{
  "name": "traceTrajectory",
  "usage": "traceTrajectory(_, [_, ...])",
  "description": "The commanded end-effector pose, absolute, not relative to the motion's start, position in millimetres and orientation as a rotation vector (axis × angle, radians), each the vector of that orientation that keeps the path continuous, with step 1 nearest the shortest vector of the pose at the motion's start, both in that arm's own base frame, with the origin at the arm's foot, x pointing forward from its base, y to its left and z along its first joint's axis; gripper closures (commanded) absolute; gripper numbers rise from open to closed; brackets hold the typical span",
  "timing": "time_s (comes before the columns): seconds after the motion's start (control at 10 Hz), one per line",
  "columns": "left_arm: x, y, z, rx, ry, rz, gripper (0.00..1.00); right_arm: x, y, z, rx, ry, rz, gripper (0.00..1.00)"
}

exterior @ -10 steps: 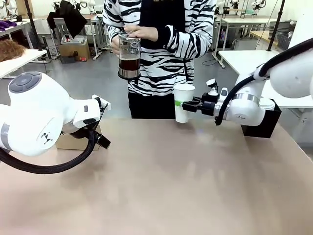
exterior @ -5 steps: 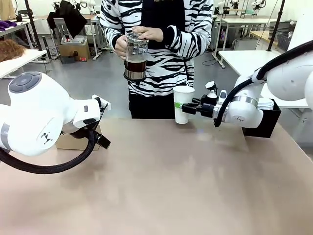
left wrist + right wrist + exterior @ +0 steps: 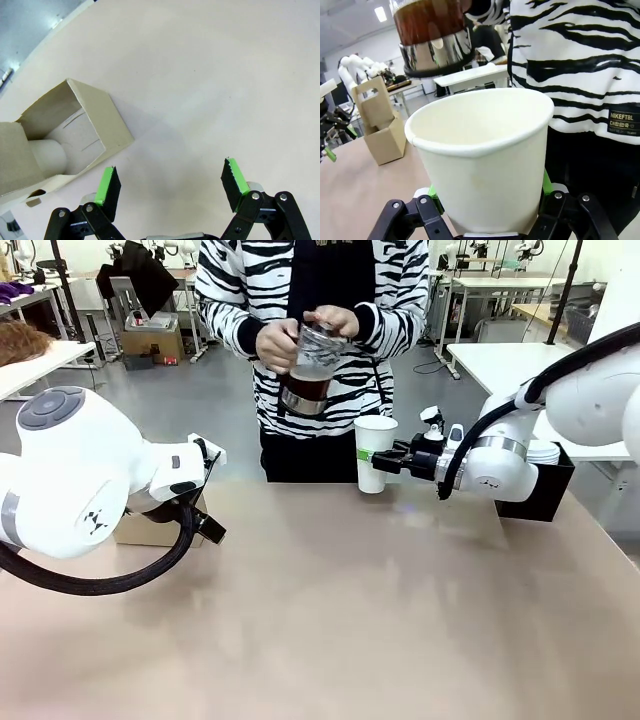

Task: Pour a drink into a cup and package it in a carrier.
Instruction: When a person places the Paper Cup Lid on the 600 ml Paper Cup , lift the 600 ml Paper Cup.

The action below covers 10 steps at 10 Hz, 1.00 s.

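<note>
- The right gripper (image 3: 370, 455) is clamped around the cup (image 3: 376, 435), which is upright near the table's (image 3: 350, 620) far edge, in front of the person.
- The person holds a glass pitcher (image 3: 308, 368) in 2 hands, tilted, above and to the left of the cup. The drink (image 3: 306, 388) fills its lower part.
- The left gripper (image 3: 170, 182) hangs over the table with its fingers spread apart and nothing between them.
- The carrier (image 3: 82, 127) stands just beside the left gripper, on the table's left side.

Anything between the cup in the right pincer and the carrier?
Nothing visible. The right wrist view shows bare table between the cup and the carrier; the left pincer hangs open beside the carrier, off that line.
</note>
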<state>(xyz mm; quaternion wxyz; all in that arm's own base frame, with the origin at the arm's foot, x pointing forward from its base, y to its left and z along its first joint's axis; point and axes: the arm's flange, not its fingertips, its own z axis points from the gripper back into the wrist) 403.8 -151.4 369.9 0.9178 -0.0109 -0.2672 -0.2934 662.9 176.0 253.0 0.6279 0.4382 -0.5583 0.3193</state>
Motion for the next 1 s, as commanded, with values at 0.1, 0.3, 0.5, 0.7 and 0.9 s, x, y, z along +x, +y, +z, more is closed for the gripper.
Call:
traceTrajectory(0.1, [403.4,-151.5,370.4,-0.025,-0.550,-0.604,0.00,663.6,176.5,253.5,1.003,-1.274,0.726,0.20])
traceTrajectory(0.3, [403.4,-151.5,370.4,-0.025,-0.550,-0.604,0.00,663.6,176.5,253.5,1.003,-1.274,0.726,0.20])
traceTrajectory(0.5, [403.4,-151.5,370.4,-0.025,-0.550,-0.604,0.00,663.6,176.5,253.5,1.003,-1.274,0.726,0.20])
traceTrajectory(0.7, [403.4,-151.5,370.4,-0.025,-0.550,-0.604,0.00,663.6,176.5,253.5,1.003,-1.274,0.726,0.20])
traceTrajectory(0.9, [403.4,-151.5,370.4,-0.025,-0.550,-0.604,0.00,663.6,176.5,253.5,1.003,-1.274,0.726,0.20])
